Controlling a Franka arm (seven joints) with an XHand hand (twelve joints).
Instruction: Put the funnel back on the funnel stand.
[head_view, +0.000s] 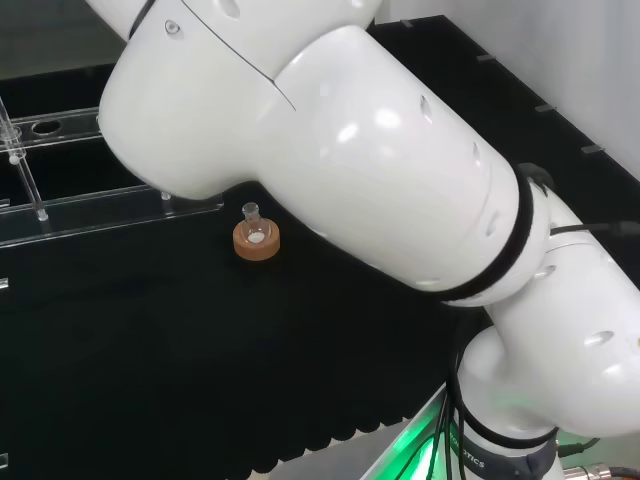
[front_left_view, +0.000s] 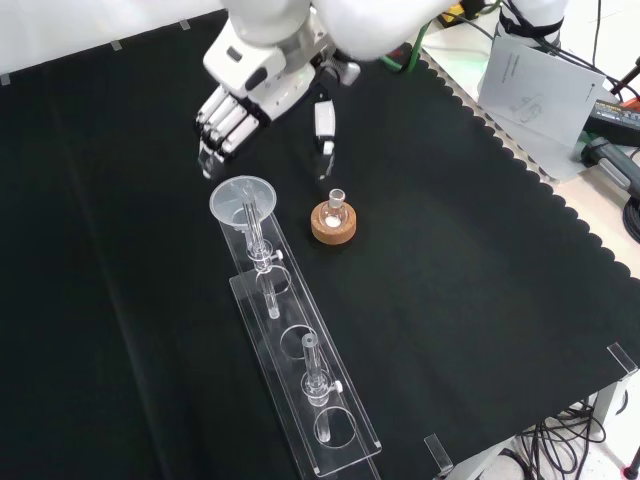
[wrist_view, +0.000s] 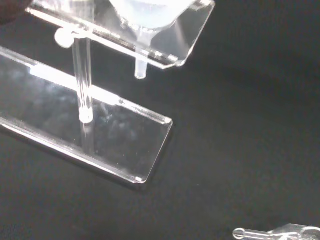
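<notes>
Hand (front_left_view: 240, 105) is hanging over the black cloth (front_left_view: 480, 260) near the top of the front view, with its fingers (front_left_view: 222, 128) straight, side by side and pointing down, and its thumb (front_left_view: 325, 125) standing apart from them. It is holding nothing; a gap is showing between the fingertips and the funnel (front_left_view: 243, 200) just below them.

The funnel is sitting in the end hole of the stand (front_left_view: 300, 350), at the end nearest the hand. Its wide clear bowl is resting above the upper shelf and its stem is pointing down through the hole. In the wrist view the bowl (wrist_view: 150, 12) is showing as a pale shape on the shelf (wrist_view: 185, 42), with the stem tip (wrist_view: 141, 70) hanging clear of the base plate (wrist_view: 130, 145) below.

The stand is a long clear two-tier rack, running from the funnel toward the lower edge of the front view. Thin clear posts (wrist_view: 82, 80) are carrying the shelf over the base plate. In the head view the stand (head_view: 60, 215) is lying at the far left, partly behind the arm (head_view: 350, 150).

A small flask (front_left_view: 336, 205) is standing upright in a cork ring (front_left_view: 333, 226), just to the right of the funnel in the front view and apart from the stand. In the head view the flask (head_view: 255, 228) is sitting near the stand's end.
</notes>
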